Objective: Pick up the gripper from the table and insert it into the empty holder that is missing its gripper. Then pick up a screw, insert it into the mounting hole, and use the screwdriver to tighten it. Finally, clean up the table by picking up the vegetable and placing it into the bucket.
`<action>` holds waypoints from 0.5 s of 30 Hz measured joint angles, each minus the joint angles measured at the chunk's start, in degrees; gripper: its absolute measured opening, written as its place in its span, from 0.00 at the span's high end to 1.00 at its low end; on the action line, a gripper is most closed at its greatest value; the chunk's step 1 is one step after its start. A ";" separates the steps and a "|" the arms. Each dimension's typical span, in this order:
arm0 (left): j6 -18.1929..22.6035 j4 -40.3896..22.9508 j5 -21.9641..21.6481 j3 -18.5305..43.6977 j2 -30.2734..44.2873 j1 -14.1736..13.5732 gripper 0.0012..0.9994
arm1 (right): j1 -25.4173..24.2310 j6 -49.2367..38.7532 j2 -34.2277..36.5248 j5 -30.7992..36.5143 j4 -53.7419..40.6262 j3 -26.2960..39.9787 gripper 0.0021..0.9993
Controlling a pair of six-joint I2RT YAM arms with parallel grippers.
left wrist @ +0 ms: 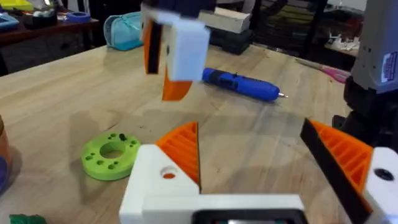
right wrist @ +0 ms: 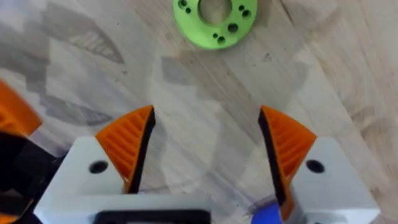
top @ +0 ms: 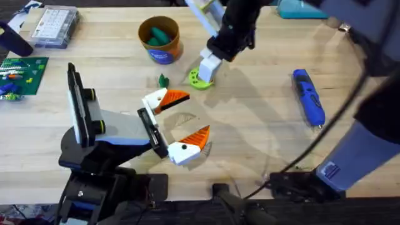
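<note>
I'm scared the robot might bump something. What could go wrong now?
1. The right tool is open close to the green ring. If it comes down off-centre, it might shove the ring across the table instead of gripping it.
2. The left tool is open nearby, so the two arms could knock into each other.
3. A small green piece lies beside the ring and might get knocked away.

Clear parts box [top: 55,26], green circuit board [top: 22,75], far-left tbl edge.
</note>
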 joint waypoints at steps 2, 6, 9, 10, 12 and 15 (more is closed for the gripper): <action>0.00 0.00 0.00 0.00 0.00 0.00 0.01 | 0.00 0.23 -2.54 -0.49 -0.65 -0.03 0.00; 0.00 -0.02 0.00 0.00 0.01 0.00 0.01 | -0.24 0.67 -8.98 -2.02 0.67 -2.30 0.00; -0.01 -0.02 0.00 0.00 0.01 0.00 0.01 | -0.97 1.43 -13.64 -2.72 3.91 -7.40 0.00; -0.02 -0.02 0.01 0.00 0.01 0.00 0.01 | -1.45 1.80 -14.77 -2.87 4.90 -9.30 0.00; -0.02 -0.02 0.01 0.00 0.01 0.00 0.01 | -2.60 2.79 -16.86 -3.10 8.86 -14.05 0.00; -0.02 -0.02 0.00 0.00 0.01 0.00 0.01 | -4.04 3.91 -18.42 -3.09 14.32 -20.18 0.00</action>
